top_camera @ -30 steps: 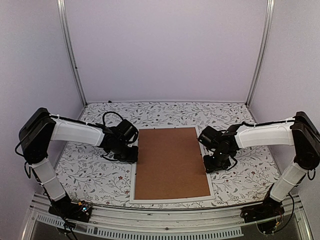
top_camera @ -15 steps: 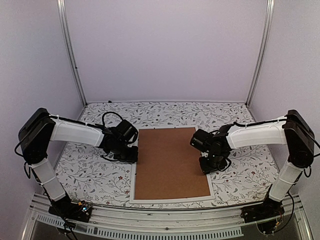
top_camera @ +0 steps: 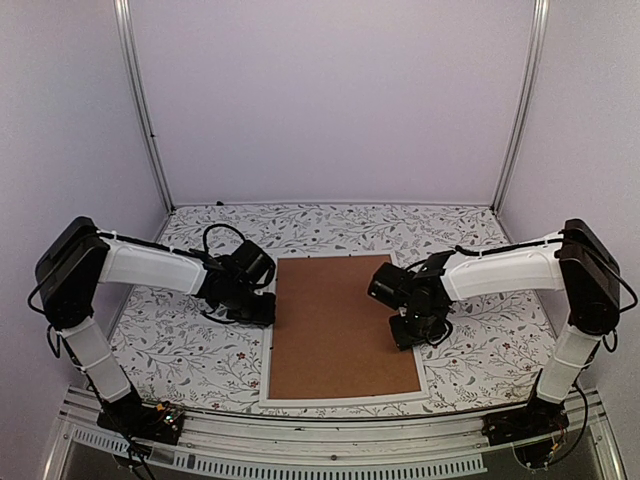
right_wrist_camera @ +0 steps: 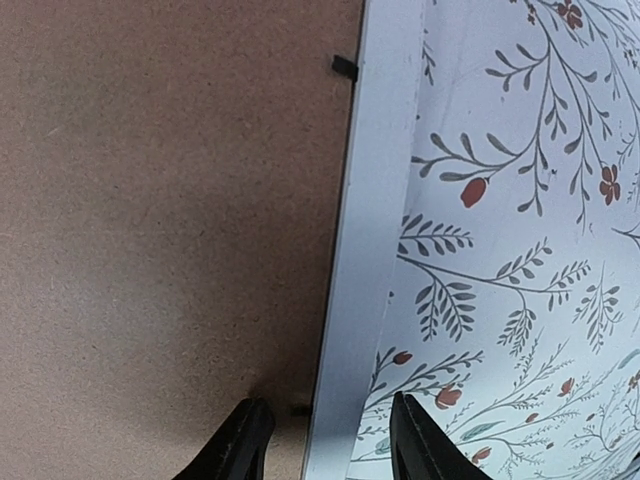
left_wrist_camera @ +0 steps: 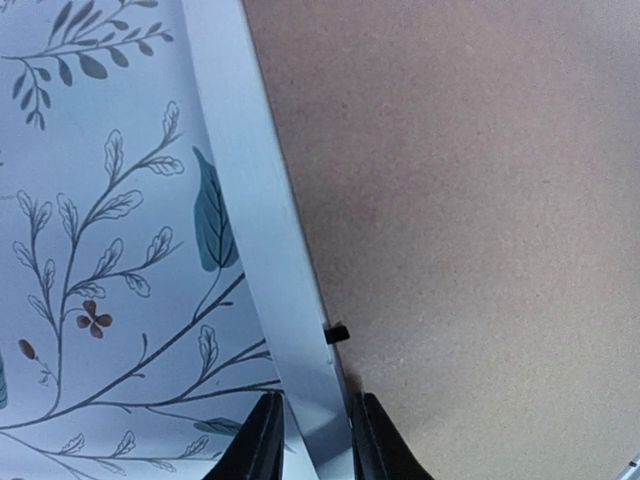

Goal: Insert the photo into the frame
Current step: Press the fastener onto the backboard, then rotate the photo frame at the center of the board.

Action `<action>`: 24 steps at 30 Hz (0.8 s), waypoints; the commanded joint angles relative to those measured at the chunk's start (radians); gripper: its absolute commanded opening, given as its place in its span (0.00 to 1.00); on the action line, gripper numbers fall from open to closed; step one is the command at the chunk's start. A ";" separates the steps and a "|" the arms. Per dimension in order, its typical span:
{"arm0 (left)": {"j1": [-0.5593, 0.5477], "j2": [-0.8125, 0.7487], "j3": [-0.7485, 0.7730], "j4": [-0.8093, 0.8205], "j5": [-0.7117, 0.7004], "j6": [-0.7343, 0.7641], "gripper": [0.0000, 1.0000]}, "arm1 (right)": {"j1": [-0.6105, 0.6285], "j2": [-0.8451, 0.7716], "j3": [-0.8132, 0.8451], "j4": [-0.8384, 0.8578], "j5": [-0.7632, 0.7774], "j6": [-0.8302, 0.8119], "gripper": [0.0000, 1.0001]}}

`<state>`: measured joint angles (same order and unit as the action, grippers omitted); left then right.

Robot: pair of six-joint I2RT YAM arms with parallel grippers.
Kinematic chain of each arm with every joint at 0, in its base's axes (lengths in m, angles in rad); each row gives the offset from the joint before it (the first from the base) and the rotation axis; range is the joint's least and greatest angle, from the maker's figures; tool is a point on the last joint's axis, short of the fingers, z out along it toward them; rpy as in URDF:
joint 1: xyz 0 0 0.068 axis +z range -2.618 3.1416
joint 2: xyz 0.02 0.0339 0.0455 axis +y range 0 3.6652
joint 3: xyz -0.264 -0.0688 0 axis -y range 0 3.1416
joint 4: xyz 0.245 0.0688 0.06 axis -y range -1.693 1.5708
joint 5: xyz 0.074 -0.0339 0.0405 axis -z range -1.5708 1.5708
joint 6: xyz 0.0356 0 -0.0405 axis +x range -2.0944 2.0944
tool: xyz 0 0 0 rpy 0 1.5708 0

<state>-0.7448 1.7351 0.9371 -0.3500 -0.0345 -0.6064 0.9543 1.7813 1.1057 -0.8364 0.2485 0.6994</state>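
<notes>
The white frame (top_camera: 340,398) lies flat in the middle of the table with the brown backing board (top_camera: 345,325) filling it. The photo is hidden. My left gripper (top_camera: 262,308) sits at the frame's left edge. In the left wrist view its fingers (left_wrist_camera: 262,440) close on the white rim (left_wrist_camera: 270,230) from both sides, with the board (left_wrist_camera: 470,220) to the right. My right gripper (top_camera: 405,335) is at the frame's right edge. In the right wrist view it (right_wrist_camera: 325,445) is open, straddling the rim (right_wrist_camera: 365,260) with a gap, beside the board (right_wrist_camera: 170,220).
The table has a floral-patterned cloth (top_camera: 200,350). Small black retaining tabs show at the board's edges in the left wrist view (left_wrist_camera: 337,333) and the right wrist view (right_wrist_camera: 344,67). Plain walls and metal posts (top_camera: 140,100) enclose the back and sides.
My right gripper has moved slightly left, at the frame's right edge. The left arm, frame and board have not moved.
</notes>
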 commanded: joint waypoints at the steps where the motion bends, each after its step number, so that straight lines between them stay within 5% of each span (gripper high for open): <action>1: -0.014 -0.017 -0.024 -0.036 -0.009 0.000 0.26 | -0.020 -0.021 -0.060 0.133 -0.134 -0.014 0.46; 6: -0.015 -0.042 -0.012 -0.034 -0.015 0.005 0.31 | -0.105 -0.121 -0.116 0.256 -0.235 -0.077 0.50; 15: -0.014 -0.123 0.015 -0.041 -0.054 0.010 0.65 | -0.245 -0.092 -0.097 0.334 -0.282 -0.206 0.62; 24: -0.007 -0.232 0.015 -0.050 -0.090 0.014 0.77 | -0.343 0.000 -0.083 0.374 -0.319 -0.326 0.51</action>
<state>-0.7506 1.5459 0.9348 -0.3874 -0.1005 -0.5987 0.6388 1.7454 1.0016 -0.4957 -0.0376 0.4488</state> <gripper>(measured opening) 0.768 0.551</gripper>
